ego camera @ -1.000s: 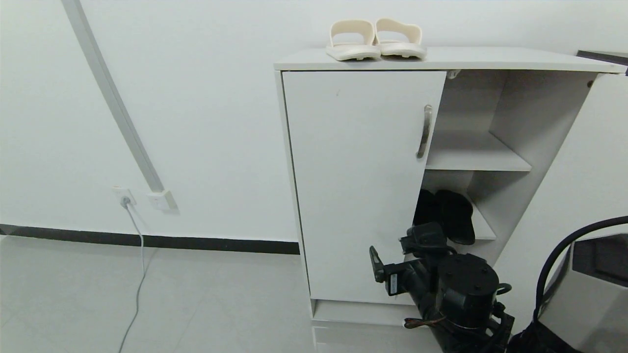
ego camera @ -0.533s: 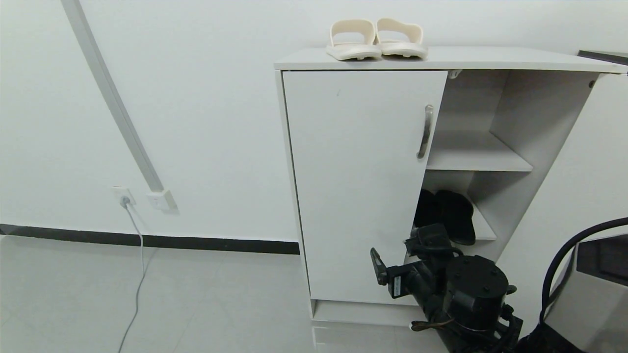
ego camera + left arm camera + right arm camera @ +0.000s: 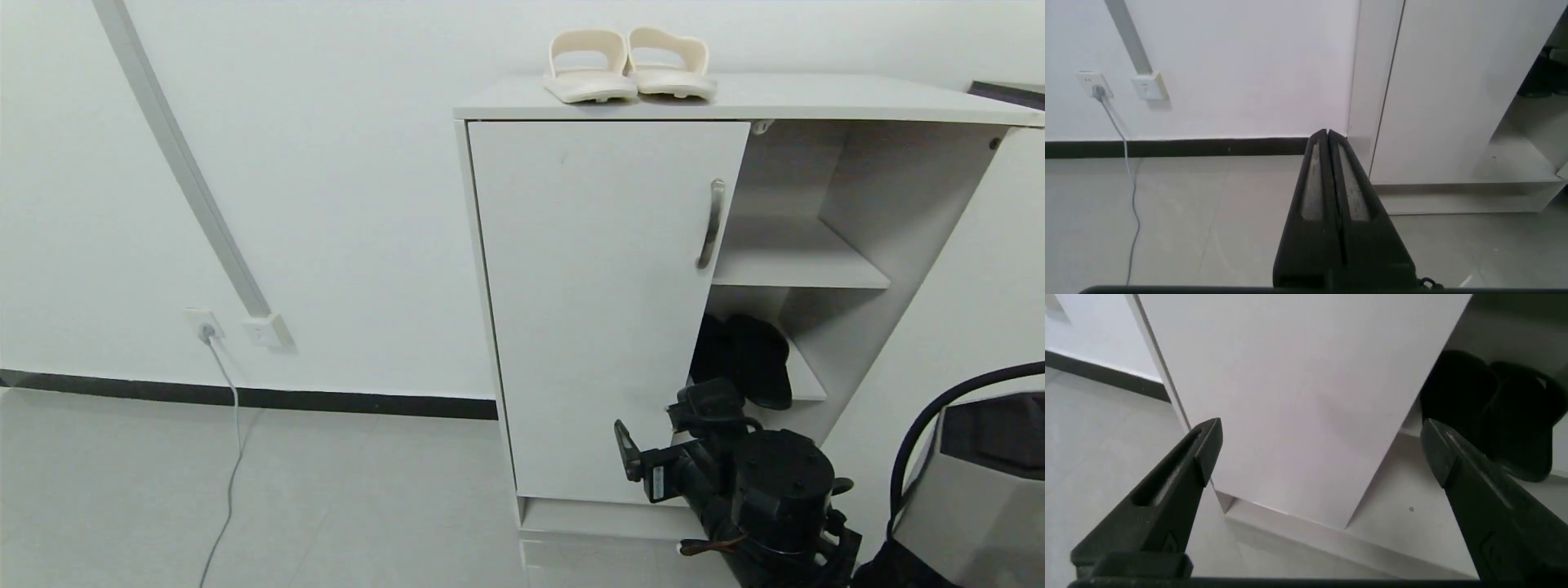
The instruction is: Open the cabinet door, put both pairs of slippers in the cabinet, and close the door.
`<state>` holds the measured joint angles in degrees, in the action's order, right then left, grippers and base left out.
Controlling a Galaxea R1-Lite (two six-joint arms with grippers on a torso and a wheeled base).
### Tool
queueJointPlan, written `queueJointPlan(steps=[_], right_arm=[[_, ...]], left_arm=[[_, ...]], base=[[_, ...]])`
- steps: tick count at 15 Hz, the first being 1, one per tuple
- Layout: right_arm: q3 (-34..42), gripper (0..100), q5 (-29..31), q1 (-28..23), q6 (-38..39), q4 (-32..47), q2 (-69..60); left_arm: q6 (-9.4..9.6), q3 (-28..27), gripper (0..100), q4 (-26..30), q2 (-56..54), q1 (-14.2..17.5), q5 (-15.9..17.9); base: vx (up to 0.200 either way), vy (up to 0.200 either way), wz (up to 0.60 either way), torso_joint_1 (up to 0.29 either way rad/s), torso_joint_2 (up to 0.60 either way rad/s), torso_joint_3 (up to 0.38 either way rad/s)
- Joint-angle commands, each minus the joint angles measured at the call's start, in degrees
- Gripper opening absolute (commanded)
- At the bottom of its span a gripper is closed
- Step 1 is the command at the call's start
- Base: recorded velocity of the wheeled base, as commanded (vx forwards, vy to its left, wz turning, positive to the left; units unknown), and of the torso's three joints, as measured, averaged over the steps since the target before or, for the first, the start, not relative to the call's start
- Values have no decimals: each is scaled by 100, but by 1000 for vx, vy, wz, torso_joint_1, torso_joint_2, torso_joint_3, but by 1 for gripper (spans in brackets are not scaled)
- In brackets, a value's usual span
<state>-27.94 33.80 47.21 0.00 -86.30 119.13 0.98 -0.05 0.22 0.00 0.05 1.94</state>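
The cabinet (image 3: 816, 91) fills the frame's right half, left door (image 3: 596, 310) shut, right side open; black slippers (image 3: 747, 359) sit on its lower shelf (image 3: 804, 384), beige slippers (image 3: 630, 67) at the top's front edge, upper centre. The right gripper (image 3: 1321, 429) gapes empty before the door's lower free corner; the left gripper (image 3: 1327, 139) is closed, empty.

The right gripper (image 3: 1321, 433) sits low in front of the closed white flat-panel cabinet door (image 3: 596, 310), near that door's free edge. Beyond the gripper and to its right, the pair of black slip-on slippers (image 3: 747, 359) lies on the lower white shelf (image 3: 806, 382), partly behind the door's edge. The upper white shelf (image 3: 792, 257) is above them. High above the gripper, the pair of cream open-toed slide slippers (image 3: 629, 69) stands side by side on the flat white cabinet top (image 3: 816, 94). The swung-open white door (image 3: 963, 269) stands to the gripper's right. The left gripper (image 3: 1327, 140) is low over the grey tiled floor (image 3: 1208, 220), facing the cabinet's left front corner. The white wall socket with its grey cable (image 3: 204, 329) lies well to its left.
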Motion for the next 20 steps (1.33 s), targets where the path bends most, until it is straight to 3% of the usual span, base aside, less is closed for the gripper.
queueJointPlan(steps=[1,10,20], right_arm=[[-10,100,3,-2,0,-45,49],[-45,100,12,-28,-9,-19,76],[-36,100,12,-81,-79,-45,76]], left_arm=[[-1,-4,0,-4,9,4,0],[-1,-4,0,-4,0,4,0],[-1,-4,0,-4,9,4,0]], base=[[0,0,0,36,-413,-383],[0,0,0,90,-482,-356],[0,0,0,177,-492,-320]])
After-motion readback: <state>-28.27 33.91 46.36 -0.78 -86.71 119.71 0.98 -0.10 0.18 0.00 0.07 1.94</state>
